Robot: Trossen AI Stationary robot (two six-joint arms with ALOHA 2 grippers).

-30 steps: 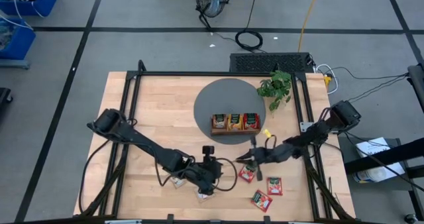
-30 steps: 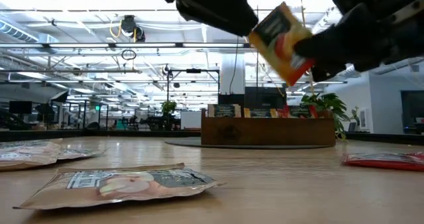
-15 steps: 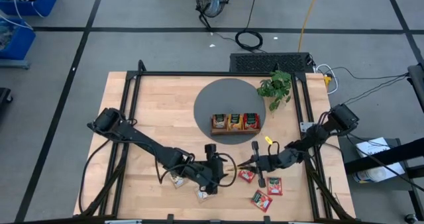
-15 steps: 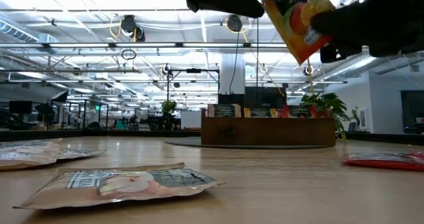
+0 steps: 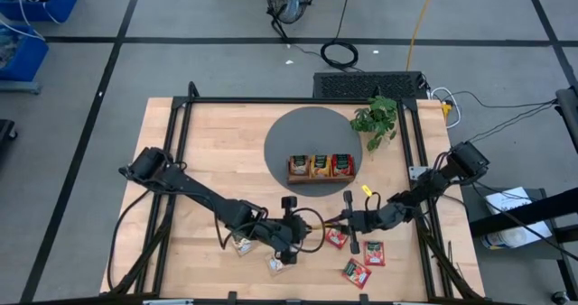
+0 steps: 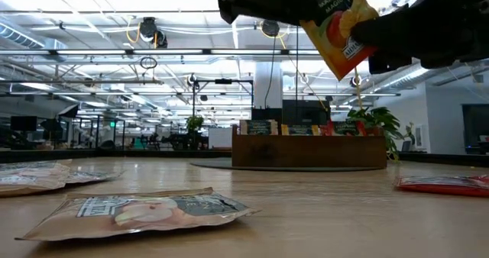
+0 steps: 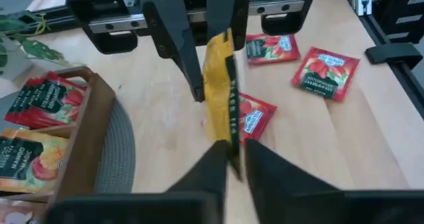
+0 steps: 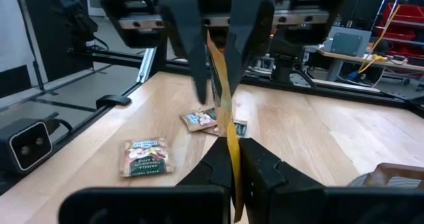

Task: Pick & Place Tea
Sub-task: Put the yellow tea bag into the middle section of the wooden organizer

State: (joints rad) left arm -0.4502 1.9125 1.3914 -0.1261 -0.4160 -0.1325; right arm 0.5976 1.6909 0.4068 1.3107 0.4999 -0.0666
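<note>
Left gripper [image 7: 228, 154] now closing on flat orange tea sachet [image 7: 220, 85] mid-air, earlier parted, right gripper [image 8: 233, 159] still pinching its other edge

The wooden tray [image 5: 321, 167] stands on the round mat [image 5: 302, 138] toward the table's [image 5: 217, 152] far edge, the plant [image 5: 376, 117] by the far right corner. Between tray and near edge, the left gripper [image 5: 318, 226] and right gripper [image 5: 332, 221] meet over the table, a sachet [image 6: 338, 25] between them. Several sachets [image 5: 363, 260] lie toward the near right corner, others [image 5: 257, 254], seemingly two or three, under the left arm.
</note>
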